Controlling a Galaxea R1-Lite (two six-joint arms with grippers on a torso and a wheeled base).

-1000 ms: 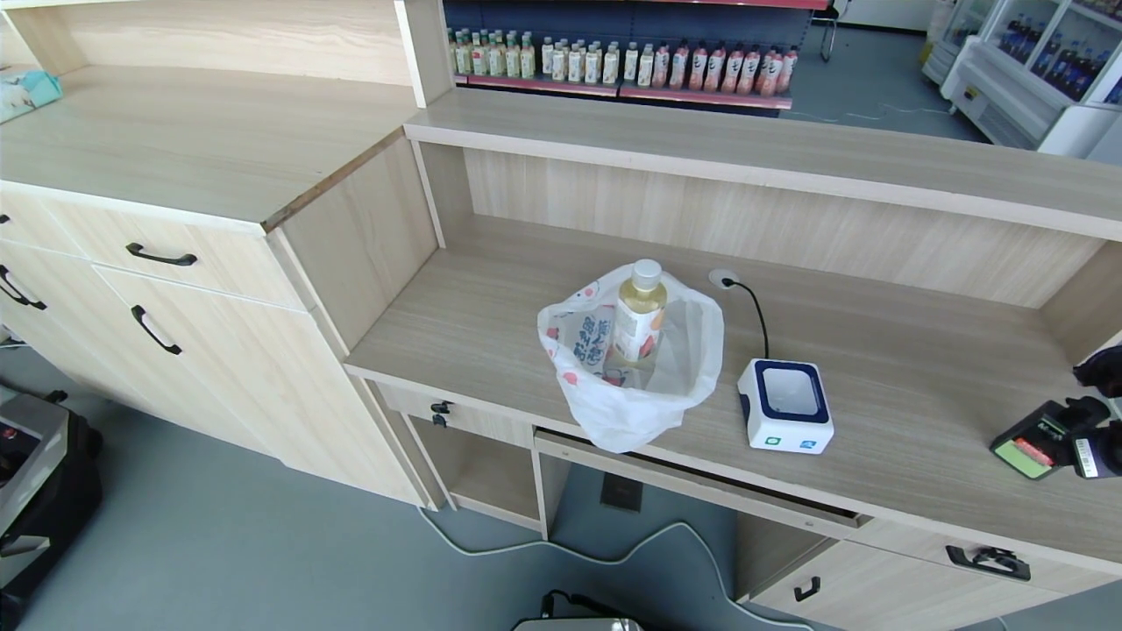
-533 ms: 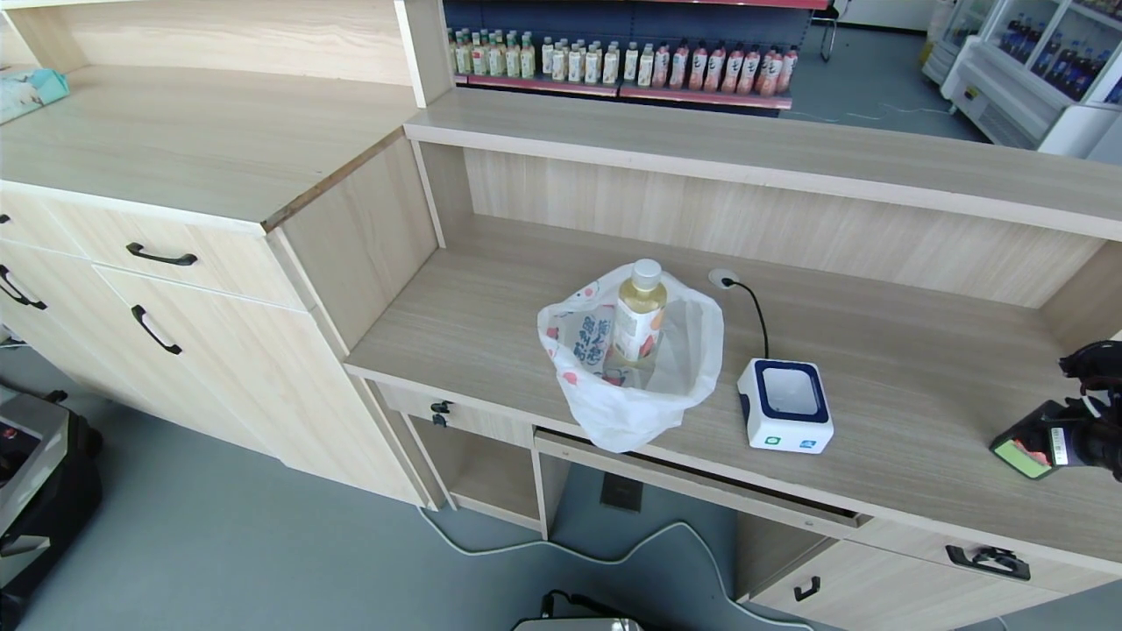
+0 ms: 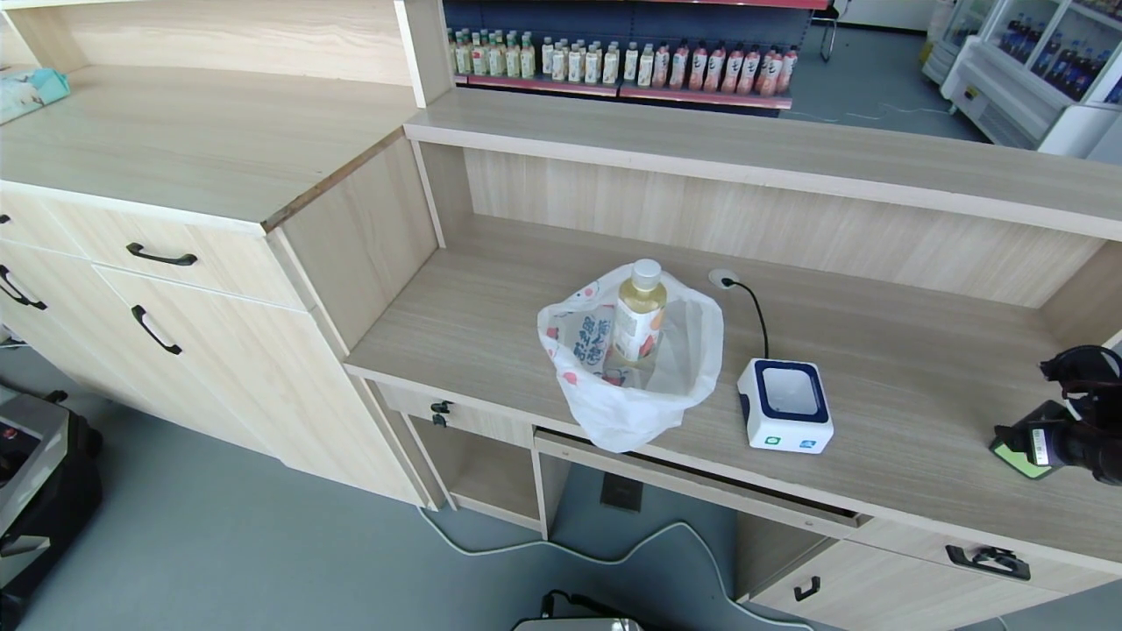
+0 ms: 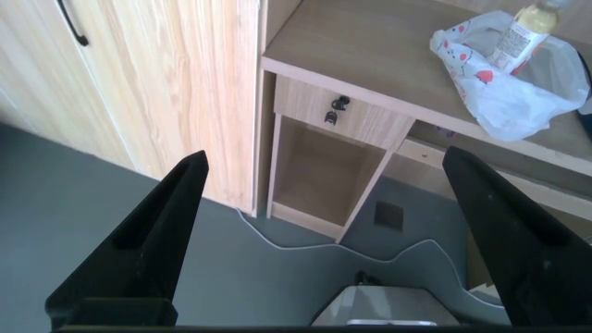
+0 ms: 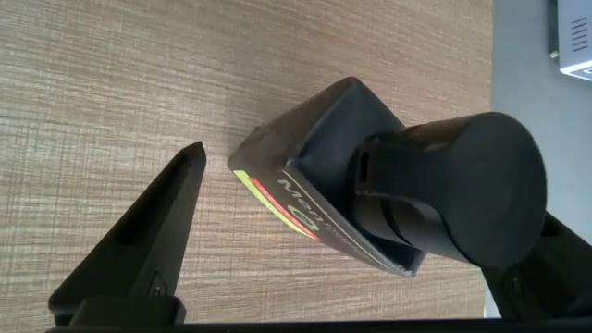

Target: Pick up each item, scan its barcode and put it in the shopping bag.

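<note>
The tabletop [image 3: 877, 368] is pale wood with a fine straight grain. The shopping bag [image 3: 614, 421] is white with red blotches and dark lettering. The bottle [image 3: 640, 315] holds yellow liquid under a white cap. The scanner [image 3: 784, 405] is white with a navy frame. The box [image 5: 314, 185] is black, edged lime green and red.

A white shopping bag [image 3: 631, 390] stands open on the wooden worktop [image 3: 912, 386], with a bottle [image 3: 640, 311] upright inside it (cap above the rim). Just beside the bag sits a white scanner [image 3: 785, 405], its black cable [image 3: 756, 311] running back. At the worktop's right edge, the right end effector [image 3: 1052, 443] is at a dark box [image 3: 1012, 451] with a green end.
</note>
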